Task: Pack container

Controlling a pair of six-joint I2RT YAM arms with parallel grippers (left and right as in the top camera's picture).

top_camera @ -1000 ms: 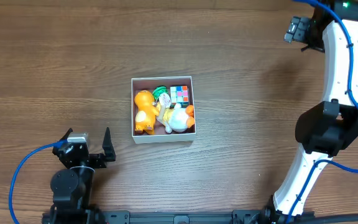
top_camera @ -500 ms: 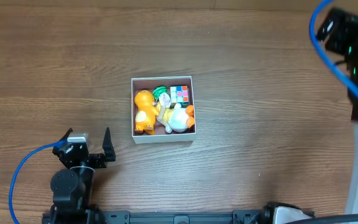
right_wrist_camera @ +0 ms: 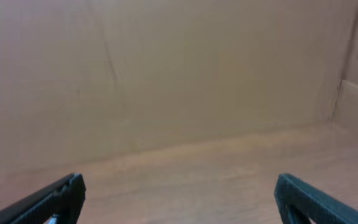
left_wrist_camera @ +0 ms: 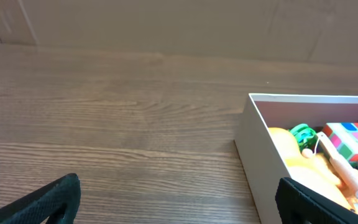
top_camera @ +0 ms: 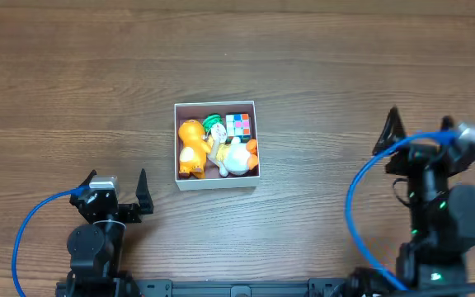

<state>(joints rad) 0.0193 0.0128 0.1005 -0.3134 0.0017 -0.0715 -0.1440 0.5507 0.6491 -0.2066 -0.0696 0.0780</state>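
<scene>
The container, a square shallow white-walled box, sits at the table's middle and holds an orange figure, a green toy, a colour cube and a white toy. My left gripper is open and empty at the front left, left of the box. The left wrist view shows the box's near wall with the toys inside, at the right, mostly beyond my right finger. My right gripper is open and empty at the right, far from the box; its wrist view shows only bare table and wall.
Blue cables loop around both arm bases. A beige wall stands beyond the table in the right wrist view. Wood table stretches round the box.
My right arm has swung up from the far right back to a raised folded pose at the right front. The left arm and the box have not moved.
</scene>
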